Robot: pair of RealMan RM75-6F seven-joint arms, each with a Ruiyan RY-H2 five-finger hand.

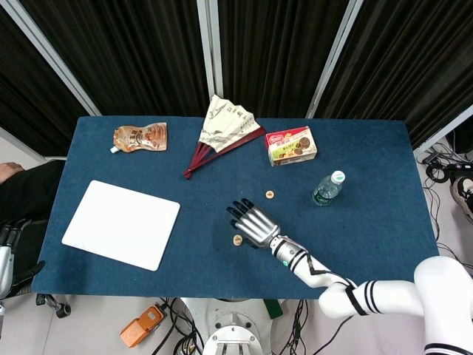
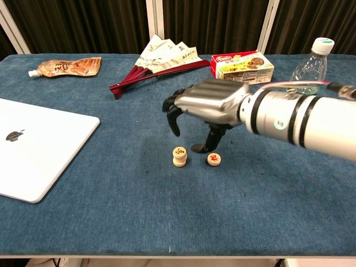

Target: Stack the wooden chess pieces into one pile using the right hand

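Note:
Three wooden chess pieces stand as a three-high stack (image 2: 179, 156) (image 1: 237, 239) on the blue table (image 2: 111, 217). One single piece (image 2: 214, 159) lies just right of the stack. Another piece (image 1: 270, 195) lies farther back, seen only in the head view. My right hand (image 2: 208, 105) (image 1: 251, 222) hovers above and behind the stack, fingers spread and curved down, holding nothing. Its thumb tip sits close to the single piece. My left hand (image 1: 4, 255) barely shows at the left edge, off the table.
A white closed laptop (image 2: 33, 147) lies at the left. Along the back are a snack pouch (image 2: 64, 67), a folding fan (image 2: 158, 58), a biscuit box (image 2: 242, 67) and a water bottle (image 2: 311, 64).

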